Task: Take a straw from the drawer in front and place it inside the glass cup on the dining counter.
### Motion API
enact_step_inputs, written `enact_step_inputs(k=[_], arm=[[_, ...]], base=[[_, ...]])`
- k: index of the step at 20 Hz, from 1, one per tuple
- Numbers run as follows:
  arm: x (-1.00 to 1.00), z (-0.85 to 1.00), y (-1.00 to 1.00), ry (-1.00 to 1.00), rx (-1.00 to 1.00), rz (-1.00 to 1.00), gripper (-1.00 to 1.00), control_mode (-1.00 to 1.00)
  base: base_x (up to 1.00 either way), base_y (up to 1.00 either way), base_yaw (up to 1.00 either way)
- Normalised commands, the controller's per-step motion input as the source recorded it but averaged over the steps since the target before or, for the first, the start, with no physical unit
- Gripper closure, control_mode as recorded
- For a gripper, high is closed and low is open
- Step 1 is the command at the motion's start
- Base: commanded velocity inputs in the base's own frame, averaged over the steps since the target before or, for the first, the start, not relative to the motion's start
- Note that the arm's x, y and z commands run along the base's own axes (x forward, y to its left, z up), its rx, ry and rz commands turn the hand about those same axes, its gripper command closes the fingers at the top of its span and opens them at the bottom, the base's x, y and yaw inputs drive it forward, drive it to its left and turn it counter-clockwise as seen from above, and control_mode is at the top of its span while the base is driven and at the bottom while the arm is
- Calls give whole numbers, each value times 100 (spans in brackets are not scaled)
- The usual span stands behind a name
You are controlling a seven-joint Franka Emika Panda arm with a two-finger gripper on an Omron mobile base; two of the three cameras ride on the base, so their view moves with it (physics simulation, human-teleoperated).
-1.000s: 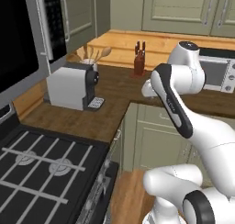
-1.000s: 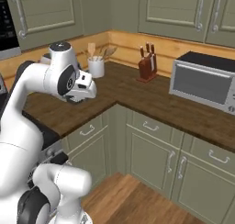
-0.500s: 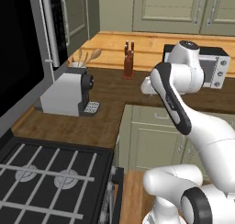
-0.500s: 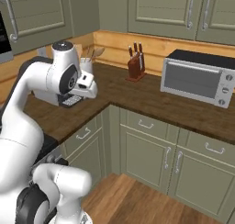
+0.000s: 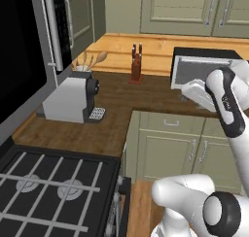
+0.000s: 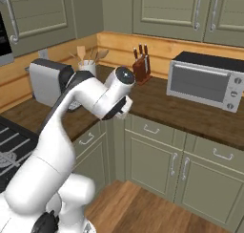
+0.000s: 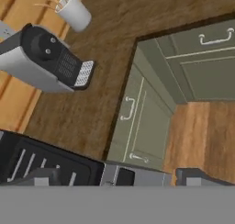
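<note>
The whole scene has stayed put in both base views since a second ago, so the base is standing still by the corner table (image 5: 121, 114) with the shut drawer (image 6: 150, 129), its straw presumably inside; whether the pincer (image 6: 125, 109) is spread, I cannot tell.

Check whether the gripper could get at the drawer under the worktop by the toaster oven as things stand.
Probably yes: the drawer is shut, its handle bare, with nothing in front of it. The arm hangs just above and beside that cabinet run.
</note>
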Motion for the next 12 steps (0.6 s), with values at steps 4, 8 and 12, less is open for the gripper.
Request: enact_step_inputs(k=[4,8,12], arm=[[0,-54,-48,-15,44,0,-100,-100],[2,-61,-13,-17,30,4,-100,-100],[18,-64,8,-14,15,6,-100,-100]], base=[[0,0,0],[0,0,0],[0,0,0]])
